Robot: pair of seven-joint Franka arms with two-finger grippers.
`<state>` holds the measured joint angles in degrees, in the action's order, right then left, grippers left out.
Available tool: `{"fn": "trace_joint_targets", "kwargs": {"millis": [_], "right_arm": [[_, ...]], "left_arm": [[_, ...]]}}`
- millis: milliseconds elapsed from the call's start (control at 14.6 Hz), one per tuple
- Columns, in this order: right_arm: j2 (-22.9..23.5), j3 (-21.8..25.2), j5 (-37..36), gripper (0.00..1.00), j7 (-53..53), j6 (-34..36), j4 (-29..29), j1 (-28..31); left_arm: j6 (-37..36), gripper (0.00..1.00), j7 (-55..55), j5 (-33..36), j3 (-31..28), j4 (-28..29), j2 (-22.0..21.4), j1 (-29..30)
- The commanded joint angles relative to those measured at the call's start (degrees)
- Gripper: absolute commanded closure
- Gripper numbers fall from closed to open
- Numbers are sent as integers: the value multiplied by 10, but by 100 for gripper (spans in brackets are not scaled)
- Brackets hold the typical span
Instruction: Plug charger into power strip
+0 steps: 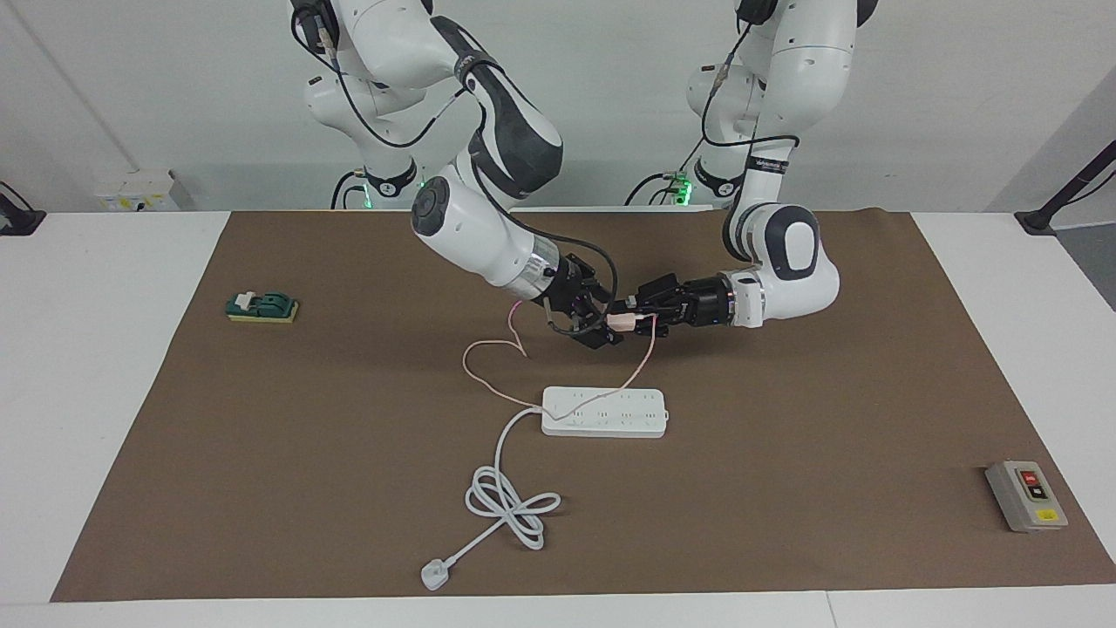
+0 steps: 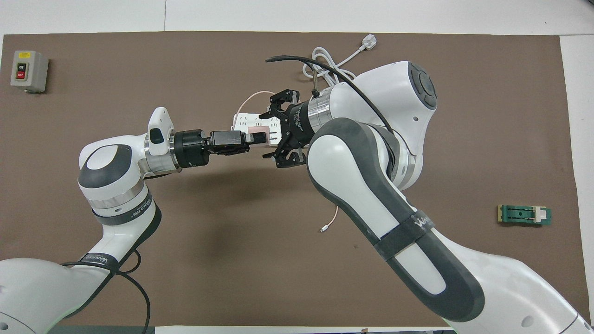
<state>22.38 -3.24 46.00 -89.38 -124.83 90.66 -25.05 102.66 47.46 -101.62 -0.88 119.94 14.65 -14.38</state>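
The pale pink charger [image 1: 621,322] is in the air over the brown mat, between my two grippers, just nearer to the robots than the power strip [image 1: 605,412]. My left gripper [image 1: 635,318] is shut on the charger. My right gripper [image 1: 606,323] is wide open at its other end. The thin pink cable [image 1: 641,362] hangs down across the strip and loops on the mat. In the overhead view the charger [image 2: 259,128] shows over the strip [image 2: 241,123], between the left gripper [image 2: 261,138] and the right gripper [image 2: 274,130].
The strip's thick white cord [image 1: 506,501] coils farther from the robots and ends in a white plug [image 1: 433,575]. A grey box with red and black buttons [image 1: 1026,495] lies toward the left arm's end. A green and yellow block [image 1: 261,307] lies toward the right arm's end.
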Motion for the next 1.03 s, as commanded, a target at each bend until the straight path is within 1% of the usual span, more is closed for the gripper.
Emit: {"fn": "trace_joint_targets", "kwargs": {"millis": [0,137,274,412,480,549,617,755,823,892,960], "right_arm": [[1,-3,7,0,-9,6,-9,22],[-2,-3,2,0,-9,9,-9,47],[-17,0,-8,0,-6,29,-9,64],[-33,-1,-52,0,0,47,-9,85],[-42,-1,-81,0,10,60,-9,93],[-51,-1,-100,0,29,71,-8,99],[-59,-1,-118,0,53,83,-7,105],[-73,-1,-144,0,107,113,-5,119],[-80,-1,-158,0,138,128,-4,124],[-85,-1,-179,0,175,150,-5,131],[-94,-1,-200,0,218,170,-4,136]], "left_arm": [[3,100,-1,7,-3,-9,3,11],[32,100,-14,10,-4,-9,-1,24],[40,100,-38,17,-5,-7,-6,32],[65,100,-72,63,-5,-3,-21,50],[89,100,-102,97,-5,0,-38,55],[110,100,-134,140,-5,5,-51,60],[126,100,-172,202,-5,5,-65,71],[126,100,-234,326,-5,6,-87,99],[114,100,-267,394,-5,5,-101,117],[80,100,-309,475,-5,-4,-108,139],[47,100,-350,531,-5,-17,-118,157]]}}
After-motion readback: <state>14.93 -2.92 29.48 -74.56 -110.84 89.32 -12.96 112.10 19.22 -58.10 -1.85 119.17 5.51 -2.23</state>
